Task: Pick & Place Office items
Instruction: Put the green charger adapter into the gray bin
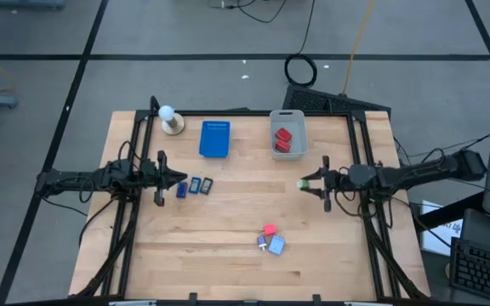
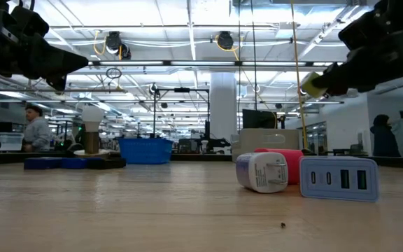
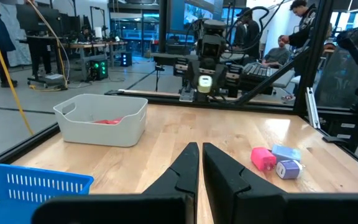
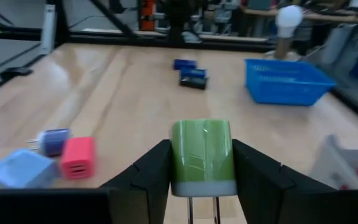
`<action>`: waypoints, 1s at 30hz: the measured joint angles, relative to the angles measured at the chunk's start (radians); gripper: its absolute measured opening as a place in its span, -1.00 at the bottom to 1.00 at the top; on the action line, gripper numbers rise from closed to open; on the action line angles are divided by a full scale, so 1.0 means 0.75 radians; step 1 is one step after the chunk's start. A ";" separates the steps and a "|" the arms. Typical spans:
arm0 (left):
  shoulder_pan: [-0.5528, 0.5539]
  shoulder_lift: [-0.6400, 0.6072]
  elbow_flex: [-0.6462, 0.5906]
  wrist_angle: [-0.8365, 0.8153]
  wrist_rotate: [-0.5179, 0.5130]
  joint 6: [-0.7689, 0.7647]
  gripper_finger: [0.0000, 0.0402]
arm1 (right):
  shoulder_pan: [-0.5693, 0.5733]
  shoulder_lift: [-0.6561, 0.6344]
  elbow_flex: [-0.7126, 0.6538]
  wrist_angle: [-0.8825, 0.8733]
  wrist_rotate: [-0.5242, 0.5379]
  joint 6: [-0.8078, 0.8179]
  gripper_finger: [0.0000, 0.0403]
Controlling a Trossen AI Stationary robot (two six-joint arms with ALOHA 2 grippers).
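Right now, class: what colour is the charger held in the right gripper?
Green, with a pale grey base: the charger shows best in the right wrist view, between the right gripper fingers.

Green charger block [image 4: 201, 155] with grey base between dark fingers, pink-red block [image 1: 269, 229], light-blue block [image 1: 276, 246] and white-and-lilac plug [image 2: 262, 171] near the table's front edge, two dark-blue rectangles [image 1: 195, 186] and a black one at left, blue slatted basket [image 1: 214, 139], grey bin [image 1: 287, 133] holding red pieces [image 1: 283, 139].
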 joint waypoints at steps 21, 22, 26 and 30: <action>0.000 0.000 0.000 0.000 0.000 0.000 -0.89 | -0.454 -0.182 -0.076 -0.036 0.003 -0.155 -0.31; 0.000 0.000 0.000 0.000 0.000 0.000 -0.89 | -0.469 -0.184 -0.081 -0.024 0.003 -0.152 -0.31; 0.000 0.000 0.000 0.000 0.000 0.000 -0.89 | -0.505 -0.180 -0.082 0.014 0.002 -0.109 -0.30; 0.000 0.000 0.000 0.000 0.000 0.000 -0.89 | -0.505 -0.155 -0.082 0.123 0.025 -0.100 -0.32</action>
